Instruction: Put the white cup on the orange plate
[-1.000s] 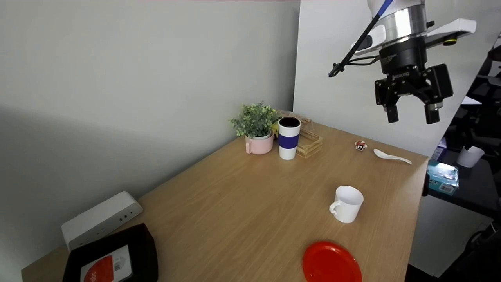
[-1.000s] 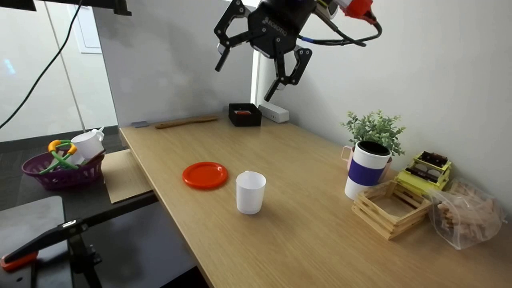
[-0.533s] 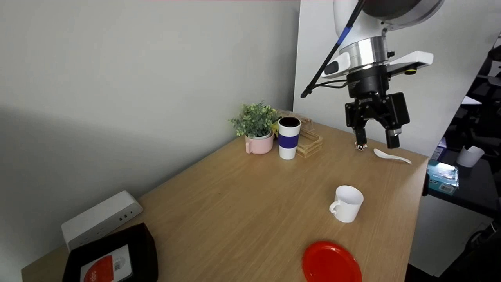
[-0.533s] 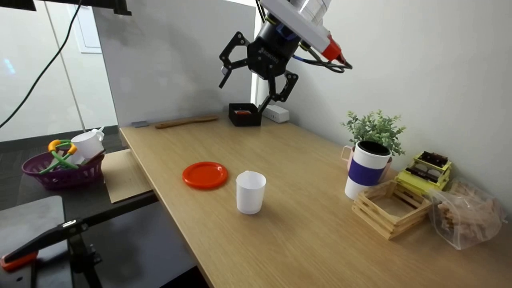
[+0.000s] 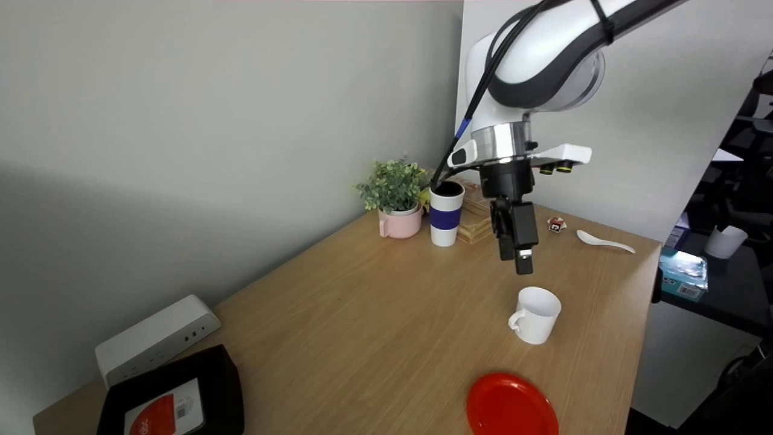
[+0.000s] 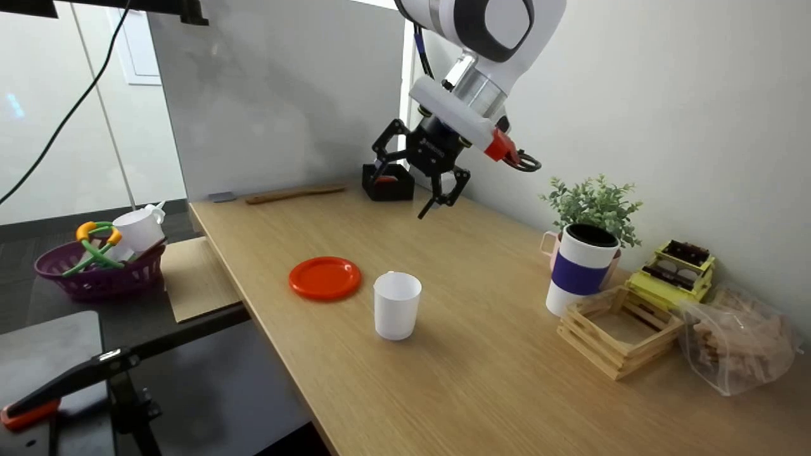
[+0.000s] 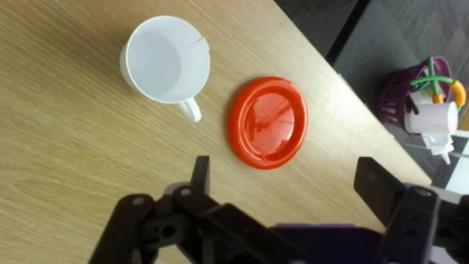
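The white cup (image 5: 536,317) stands upright on the table in both exterior views (image 6: 397,307). In the wrist view the cup (image 7: 165,62) is at the upper left, empty, its handle toward the plate. The orange plate (image 5: 512,408) lies flat beside the cup, apart from it, also in an exterior view (image 6: 325,278). In the wrist view the plate (image 7: 269,123) is near the middle, with nothing on it. My gripper (image 5: 515,258) is open and empty, above the table and higher than the cup. Its spread fingers show in an exterior view (image 6: 399,197) and the wrist view (image 7: 284,176).
A tall white cup with a blue band (image 6: 578,269), a potted plant (image 6: 595,206), a wooden crate (image 6: 621,329) and a plastic bag (image 6: 738,339) stand along the wall. A white spoon (image 5: 604,241) lies near the table edge. A black tray (image 5: 226,386) sits at the far end.
My gripper has come down and turned; in an exterior view it has moved left, nearer the cup's height. The fingers stay open. The cup and plate have not moved.
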Motion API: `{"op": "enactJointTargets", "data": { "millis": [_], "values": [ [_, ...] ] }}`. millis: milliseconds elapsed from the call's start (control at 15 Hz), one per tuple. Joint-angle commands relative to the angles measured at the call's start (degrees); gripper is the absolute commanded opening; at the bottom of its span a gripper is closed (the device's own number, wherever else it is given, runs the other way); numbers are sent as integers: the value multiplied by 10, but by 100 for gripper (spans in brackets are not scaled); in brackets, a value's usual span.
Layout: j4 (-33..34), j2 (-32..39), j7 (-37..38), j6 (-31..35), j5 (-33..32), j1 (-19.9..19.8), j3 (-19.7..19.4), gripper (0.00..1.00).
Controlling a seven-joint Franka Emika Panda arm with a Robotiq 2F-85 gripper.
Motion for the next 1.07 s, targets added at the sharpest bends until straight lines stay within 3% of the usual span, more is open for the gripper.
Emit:
{"op": "enactJointTargets", "data": {
  "millis": [0, 667, 1000],
  "values": [
    [2, 9, 31, 15, -10, -14, 19, 100],
    [-5, 31, 113, 46, 4, -18, 18, 100],
    [-84, 36, 226, 160, 54, -16, 25, 100]
  ]
}}
